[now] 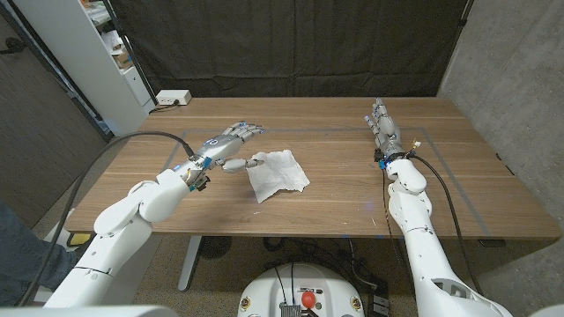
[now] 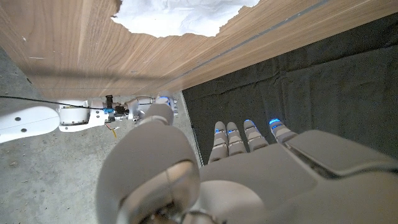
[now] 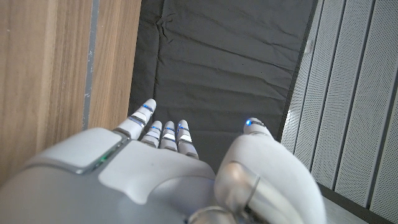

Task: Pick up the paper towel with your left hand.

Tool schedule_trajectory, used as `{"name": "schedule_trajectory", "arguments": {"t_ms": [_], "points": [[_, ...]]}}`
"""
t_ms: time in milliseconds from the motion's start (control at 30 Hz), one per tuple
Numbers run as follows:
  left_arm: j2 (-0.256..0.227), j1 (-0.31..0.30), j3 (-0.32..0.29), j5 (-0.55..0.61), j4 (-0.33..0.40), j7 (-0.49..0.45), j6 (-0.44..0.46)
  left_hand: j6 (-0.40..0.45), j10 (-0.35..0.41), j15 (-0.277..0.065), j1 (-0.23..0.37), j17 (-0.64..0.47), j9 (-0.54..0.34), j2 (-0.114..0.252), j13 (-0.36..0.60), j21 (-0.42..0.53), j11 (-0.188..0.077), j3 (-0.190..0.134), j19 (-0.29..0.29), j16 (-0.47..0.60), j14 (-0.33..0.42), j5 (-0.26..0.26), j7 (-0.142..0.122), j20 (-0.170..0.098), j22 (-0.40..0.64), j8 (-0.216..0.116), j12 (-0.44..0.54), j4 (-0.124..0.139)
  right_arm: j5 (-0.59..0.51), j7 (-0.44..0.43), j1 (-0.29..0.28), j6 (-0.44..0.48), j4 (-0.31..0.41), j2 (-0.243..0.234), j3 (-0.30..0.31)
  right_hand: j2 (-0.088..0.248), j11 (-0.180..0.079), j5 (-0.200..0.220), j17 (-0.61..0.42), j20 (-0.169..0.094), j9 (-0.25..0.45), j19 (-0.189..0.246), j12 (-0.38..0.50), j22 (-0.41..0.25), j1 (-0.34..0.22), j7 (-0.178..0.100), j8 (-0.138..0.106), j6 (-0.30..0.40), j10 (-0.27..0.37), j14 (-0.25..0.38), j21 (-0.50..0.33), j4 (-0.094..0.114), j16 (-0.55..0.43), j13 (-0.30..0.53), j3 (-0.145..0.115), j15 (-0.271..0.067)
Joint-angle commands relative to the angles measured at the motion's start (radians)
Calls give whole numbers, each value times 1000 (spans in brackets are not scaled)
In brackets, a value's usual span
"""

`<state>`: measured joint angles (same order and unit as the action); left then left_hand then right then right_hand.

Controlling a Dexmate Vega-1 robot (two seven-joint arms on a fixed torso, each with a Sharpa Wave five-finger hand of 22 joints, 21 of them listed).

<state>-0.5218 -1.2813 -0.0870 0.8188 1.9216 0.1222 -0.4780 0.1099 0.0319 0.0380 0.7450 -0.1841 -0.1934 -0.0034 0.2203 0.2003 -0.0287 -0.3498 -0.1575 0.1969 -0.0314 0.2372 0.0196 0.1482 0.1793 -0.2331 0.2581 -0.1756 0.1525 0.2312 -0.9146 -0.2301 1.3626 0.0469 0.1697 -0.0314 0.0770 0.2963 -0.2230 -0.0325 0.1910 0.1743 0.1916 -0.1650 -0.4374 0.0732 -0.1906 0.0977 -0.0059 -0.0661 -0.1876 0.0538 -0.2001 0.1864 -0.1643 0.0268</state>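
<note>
Our left hand [image 1: 231, 145] hovers just beside the crumpled white paper towel [image 1: 277, 173] on the brown wooden desk [image 1: 335, 198], fingers [image 1: 248, 130] spread, gripping nothing. Our right hand [image 1: 384, 129] stands well apart, fingers straight and empty.

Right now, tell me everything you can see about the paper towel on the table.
The paper towel is a single white sheet, crumpled and creased, with uneven edges. It lies loosely flattened on the wooden table, near the middle and a bit toward the robot's left. The left robot hand is beside it with fingers spread, its thumb tip over the sheet's far-left corner; actual contact is hard to confirm. The sheet is not lifted.
</note>
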Motion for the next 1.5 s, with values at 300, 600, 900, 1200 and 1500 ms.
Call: {"name": "schedule_trajectory", "arguments": {"t_ms": [300,600,900,1200,1500], "points": [[-72,12,12,8,81,154,91,10,14,-3,50,-2,-5,-14,12,3,-14,-10,3,7,10,4,-10,10,2,-4,9,-4,5,-23,-10,14,26,11,7,9,0,10,-1,-3,1,15,-2,-5,3,-1,-1,-3,-9,4,-7,1,-4,1,5,5],[-107,35,43,45,115,238,133,-24,-8,2,64,-2,-5,-31,17,-1,-15,-5,-6,1,-2,2,-3,10,3,12,2,3,24,-29,2,3,10,27,18,22,3,13,0,0,1,30,5,-5,1,-3,-6,6,6,20,-11,1,-11,2,2,6],[-136,46,70,78,131,275,150,-63,-36,11,71,-3,-5,-53,24,-2,-10,7,-9,-5,-19,7,3,20,3,28,-7,10,20,-40,12,-8,-2,32,21,26,3,13,0,0,2,33,6,-5,1,-1,-7,9,9,23,-11,1,-12,2,1,6],[-159,58,98,119,148,316,178,-102,-40,25,59,-5,-6,-85,35,-3,0,36,-14,-4,-28,15,16,34,3,38,-3,25,32,-46,29,-34,-32,42,28,34,4,13,-1,-1,2,38,10,-5,5,-1,-10,16,20,31,-11,4,-16,2,1,2],[-174,77,131,145,158,358,201,-125,-57,30,58,-6,-7,-96,43,-3,6,51,-17,-6,-39,23,23,37,3,42,-6,32,37,-45,39,-39,-51,41,33,35,2,13,-1,0,2,41,10,-5,6,-1,-10,19,22,33,-11,4,-16,2,2,2]]}}
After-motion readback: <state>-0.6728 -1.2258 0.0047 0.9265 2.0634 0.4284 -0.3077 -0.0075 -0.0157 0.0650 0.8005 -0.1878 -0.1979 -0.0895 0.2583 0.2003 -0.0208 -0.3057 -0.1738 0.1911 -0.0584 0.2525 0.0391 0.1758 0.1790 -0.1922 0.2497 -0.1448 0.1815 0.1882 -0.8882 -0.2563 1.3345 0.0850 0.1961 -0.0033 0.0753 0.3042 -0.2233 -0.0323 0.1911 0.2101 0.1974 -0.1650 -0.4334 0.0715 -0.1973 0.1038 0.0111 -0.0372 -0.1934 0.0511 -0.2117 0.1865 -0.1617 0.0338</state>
